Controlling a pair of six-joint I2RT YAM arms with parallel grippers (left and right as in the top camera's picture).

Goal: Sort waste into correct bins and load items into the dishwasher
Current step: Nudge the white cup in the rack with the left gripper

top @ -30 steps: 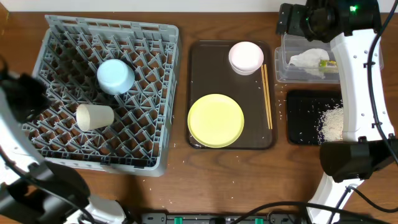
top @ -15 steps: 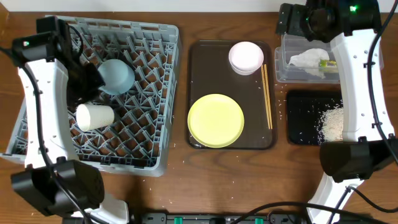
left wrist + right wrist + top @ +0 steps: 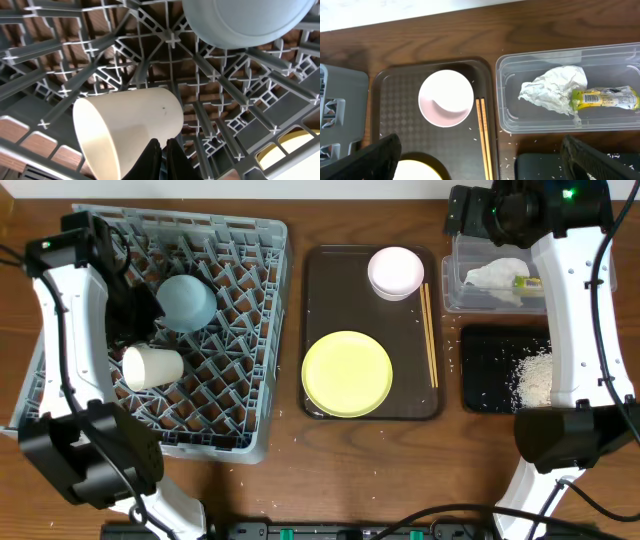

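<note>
The cream cup (image 3: 127,130) lies on its side in the dish rack (image 3: 230,240), directly in front of the left gripper (image 3: 162,150), and the light blue bowl (image 3: 186,302) rests upside down a little farther ahead of it. Neither has moved in the last second. What has changed is the left arm: one second ago it was only a blur at the edge of the surface, and now it stands over the rack with its fingers pressed together and holding nothing. The tips are at the cup's wall, but I cannot tell if they touch. I judge that these two items are loaded. Under the right gripper (image 3: 480,140), whose fingers are wide apart, the tissue (image 3: 552,90) and wrapper (image 3: 602,98) already lie in the clear tub (image 3: 510,70). The plate (image 3: 346,373), pink bowl (image 3: 396,271) and chopsticks (image 3: 430,335) wait on the brown tray (image 3: 320,280), far from the left gripper.
</note>
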